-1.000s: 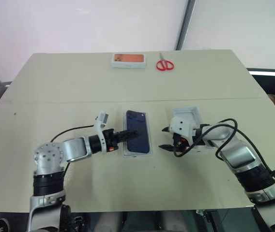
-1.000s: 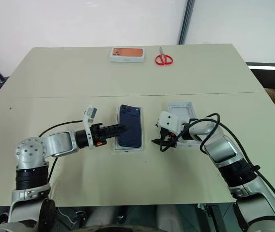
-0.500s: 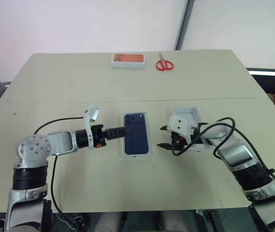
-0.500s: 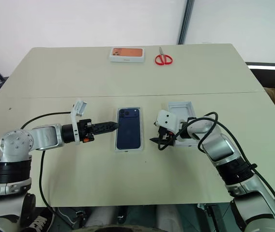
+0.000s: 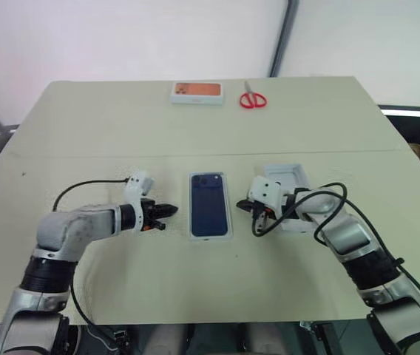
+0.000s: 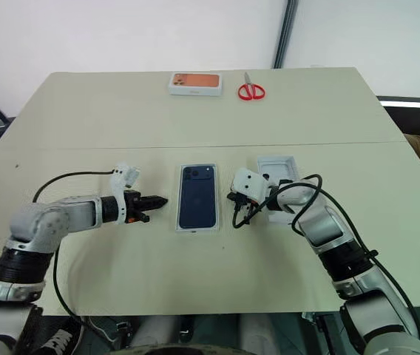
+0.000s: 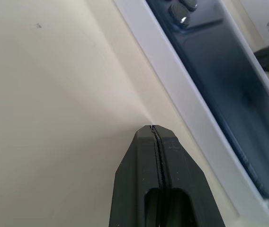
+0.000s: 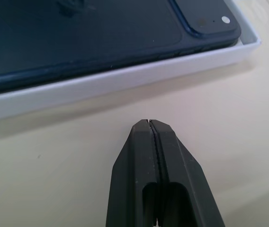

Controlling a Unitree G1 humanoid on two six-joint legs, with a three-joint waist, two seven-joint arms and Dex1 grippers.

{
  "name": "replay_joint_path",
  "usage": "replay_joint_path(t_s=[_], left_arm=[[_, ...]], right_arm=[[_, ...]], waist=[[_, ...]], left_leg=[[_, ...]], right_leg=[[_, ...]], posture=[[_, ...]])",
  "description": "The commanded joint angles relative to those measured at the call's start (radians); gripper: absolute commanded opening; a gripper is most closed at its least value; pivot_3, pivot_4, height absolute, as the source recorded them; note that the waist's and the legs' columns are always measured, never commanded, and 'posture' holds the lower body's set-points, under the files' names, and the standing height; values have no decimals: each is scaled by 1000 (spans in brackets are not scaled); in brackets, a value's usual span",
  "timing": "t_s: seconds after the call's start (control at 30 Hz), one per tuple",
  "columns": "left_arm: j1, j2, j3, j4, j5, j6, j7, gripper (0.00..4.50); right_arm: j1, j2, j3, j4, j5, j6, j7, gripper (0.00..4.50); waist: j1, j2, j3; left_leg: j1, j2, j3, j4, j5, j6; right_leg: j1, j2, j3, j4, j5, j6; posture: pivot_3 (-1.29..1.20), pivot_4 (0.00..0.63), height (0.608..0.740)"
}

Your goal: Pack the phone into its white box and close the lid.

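The phone (image 6: 197, 203) lay seated in the white box (image 6: 197, 227) at table centre. Both grippers, left (image 6: 160, 200) and right (image 6: 231, 197), were clenched empty, flanking the box, probably to nudge it square. The lid (image 6: 278, 170) sat behind the right wrist.

I am working in what is looking like a plain lab or test room: a bare beige surface (image 5: 306, 126) is standing against blank white walls (image 5: 121, 37), with red scissors (image 5: 253, 98) lying at its far edge.
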Motion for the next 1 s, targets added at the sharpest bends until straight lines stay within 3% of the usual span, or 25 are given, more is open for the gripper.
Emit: replay_joint_path(t_s=[0.03, 0.37, 0.67, 1.0], left_arm=[[-16, -54, -50, -4, 30, 3, -15, 27], [-109, -259, -111, 84, 112, -12, -34, 27], [-178, -375, -170, 214, 225, -95, -81, 27], [-163, -388, -150, 190, 250, -98, -113, 27]], right_arm=[[-13, -8, 1, -10, -18, -19, -4, 0], [22, -144, -75, -16, -8, -16, 31, 0], [93, -217, -118, -28, -13, -28, 35, 0], [88, -205, -120, -23, -16, -28, 23, 0]], waist=[[2, 0, 0], [23, 0, 0], [21, 0, 0], [17, -1, 0]], left_leg=[[0, 0, 0, 0, 0, 0], [0, -2, 0, 2, 0, 0], [0, -2, -1, 3, 0, 1], [0, -2, -2, 7, -1, 2]], right_leg=[[0, 0, 0, 0, 0, 0], [2, -2, -1, -1, 0, 0], [5, -2, -3, -1, 0, 1], [7, -2, -5, -1, 0, 1]], posture=[[0, 150, 740], [0, 150, 740], [0, 150, 740], [0, 150, 740]])
